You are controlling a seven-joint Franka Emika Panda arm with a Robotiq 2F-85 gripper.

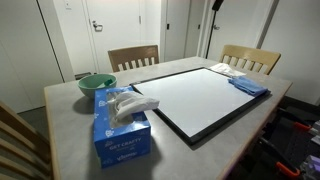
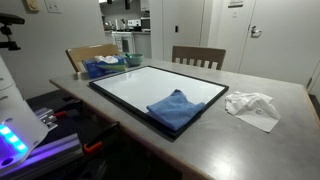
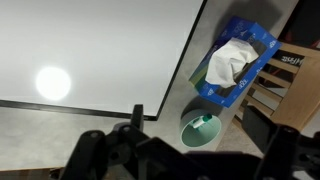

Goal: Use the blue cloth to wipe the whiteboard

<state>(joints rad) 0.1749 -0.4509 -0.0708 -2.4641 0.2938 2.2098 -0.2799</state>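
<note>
The whiteboard (image 1: 200, 100) was laid flat across the middle of the table (image 1: 60, 130), its black frame running roughly parallel to the table edges. The blue cloth (image 2: 176, 108) was seen spread loosely on one corner of the board, with a fold reaching the frame, at the end of the table where a crumpled white tissue (image 2: 252, 106) had been left just beside the board. It is judged that the cloth was placed there so that it could be pressed down and dragged over the surface without first being carried in from elsewhere.

At the opposite end of the table, a light-blue tissue box (image 1: 122, 130) and a green bowl (image 1: 96, 85) were set off the board, near the table corner, so that the wiping area was left unobstructed. Two wooden chairs (image 1: 133, 57) were tucked in along the far table edge.

In the wrist view the board (image 3: 100, 50), the box (image 3: 235, 65) and the bowl (image 3: 200, 130) were looked down upon from above, which suggests the arm was held high over that end, well apart from the cloth. The jaws were shown only as dark shapes along the bottom of that view, and they were fully apart; nothing was seen held in them. No writing could be made out on the board, only a lamp's reflection. The cloth is judged not yet grasped, so a reach across to the far corner would be called for first.
</note>
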